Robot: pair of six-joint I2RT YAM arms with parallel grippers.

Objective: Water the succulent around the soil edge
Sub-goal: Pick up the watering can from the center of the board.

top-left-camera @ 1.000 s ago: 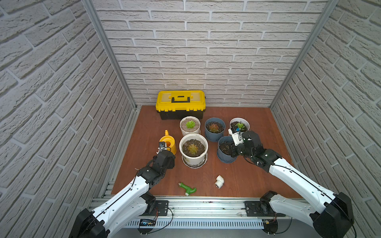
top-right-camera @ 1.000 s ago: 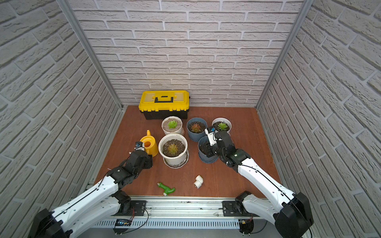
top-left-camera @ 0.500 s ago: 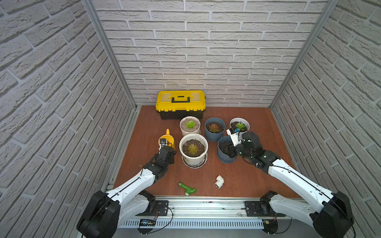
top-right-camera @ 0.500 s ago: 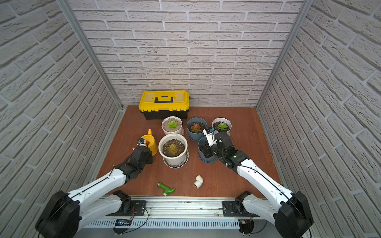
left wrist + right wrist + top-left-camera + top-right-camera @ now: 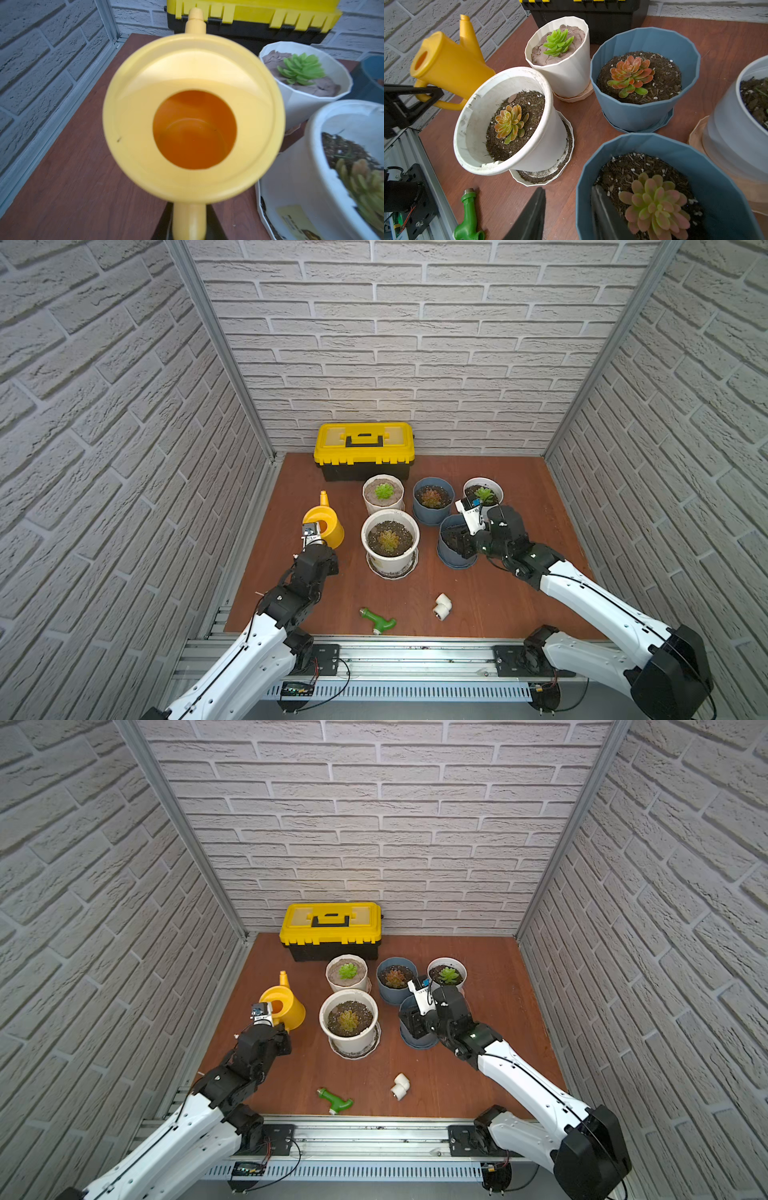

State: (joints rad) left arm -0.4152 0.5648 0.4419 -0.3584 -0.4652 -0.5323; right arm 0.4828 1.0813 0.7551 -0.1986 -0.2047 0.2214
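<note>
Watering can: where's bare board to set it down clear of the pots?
Bare board lies in the back left corner, between the side wall, the toolbox and the watering can; also up front, between the large white pot and the green nozzle. The five pots mid-board are crowded.

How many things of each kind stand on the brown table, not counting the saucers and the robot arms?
Plant pots: 5
Watering can: 1
Toolbox: 1
Green hose fitting: 1
White pipe elbow: 1
Total: 9
</note>
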